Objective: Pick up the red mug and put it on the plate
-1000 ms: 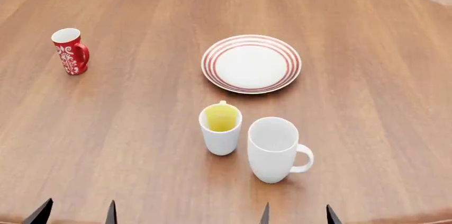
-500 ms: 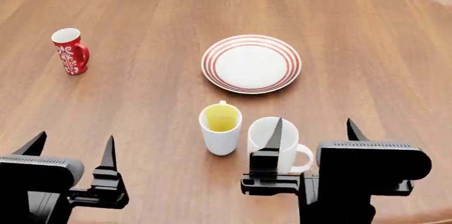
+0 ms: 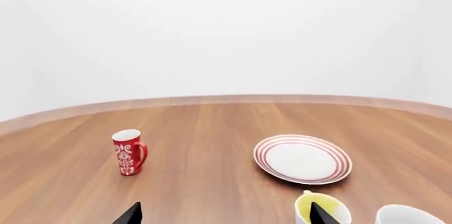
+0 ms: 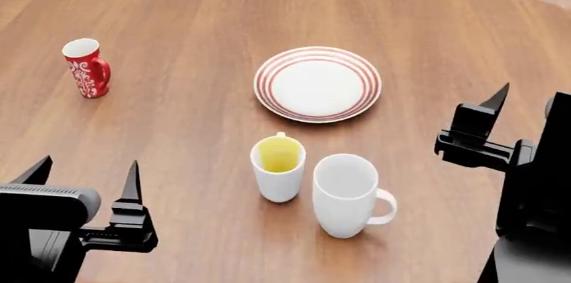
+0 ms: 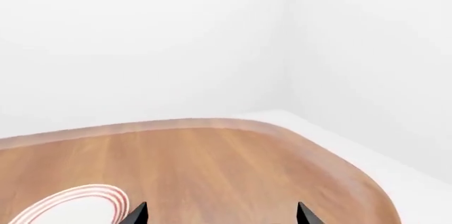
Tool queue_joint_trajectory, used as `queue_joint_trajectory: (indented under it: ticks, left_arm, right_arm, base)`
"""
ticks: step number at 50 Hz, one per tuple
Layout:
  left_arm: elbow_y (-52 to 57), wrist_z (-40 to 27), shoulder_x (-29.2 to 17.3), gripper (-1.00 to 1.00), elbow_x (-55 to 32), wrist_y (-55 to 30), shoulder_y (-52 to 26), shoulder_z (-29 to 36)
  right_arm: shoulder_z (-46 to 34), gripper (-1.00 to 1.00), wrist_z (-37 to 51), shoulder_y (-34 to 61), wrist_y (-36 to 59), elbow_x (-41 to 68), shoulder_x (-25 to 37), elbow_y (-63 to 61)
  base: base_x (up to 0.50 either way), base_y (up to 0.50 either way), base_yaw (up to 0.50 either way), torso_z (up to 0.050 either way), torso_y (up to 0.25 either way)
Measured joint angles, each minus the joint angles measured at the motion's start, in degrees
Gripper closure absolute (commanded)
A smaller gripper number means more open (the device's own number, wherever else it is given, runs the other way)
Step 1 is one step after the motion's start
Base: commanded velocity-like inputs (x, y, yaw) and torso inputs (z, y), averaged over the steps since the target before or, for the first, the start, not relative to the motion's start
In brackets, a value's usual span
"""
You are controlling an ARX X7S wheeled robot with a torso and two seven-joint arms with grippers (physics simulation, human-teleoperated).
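So far nothing is held. The red mug point(image 4: 87, 67) stands upright on the counter point(image 4: 187, 122) at about ten o'clock in the head view, well apart from the plate point(image 4: 317, 83), which lies flat near twelve o'clock of the two white mugs. Its long axis runs vertical, mouth up, and its loop handle points toward the plate's side, roughly three o'clock; the left wrist view shows the red mug point(image 3: 129, 152) the same way, handle toward the plate point(image 3: 302, 159).

The left gripper point(image 4: 85, 177) hovers low at seven o'clock, fingers spread wide with nothing between them, and it is the arm nearer the mug, so I judge it the one to make the reach. The right gripper point(image 4: 486, 119) sits off at three o'clock, beside the plate; only one fingertip shows in the head view, but the right wrist view shows two tips well apart and empty.

The yellow-lined mug point(image 4: 278, 166) and the large white mug point(image 4: 346, 194) stand just beside each other at six o'clock of the plate, outside a straight line from red mug to plate, so the carry path looks free.
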Motion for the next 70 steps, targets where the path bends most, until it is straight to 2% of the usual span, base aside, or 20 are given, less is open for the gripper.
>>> queue_joint_trajectory:
  ticks: [70]
  left_arm:
    - [-0.1,-2.8,-2.5,-1.0,-3.3,0.4,-0.7,1.2]
  right_arm:
    - [-0.5,-1.0,0.5,2.3,3.4,1.9,2.2,1.4]
  base:
    - [0.5,0.0,0.0,0.0,0.001]
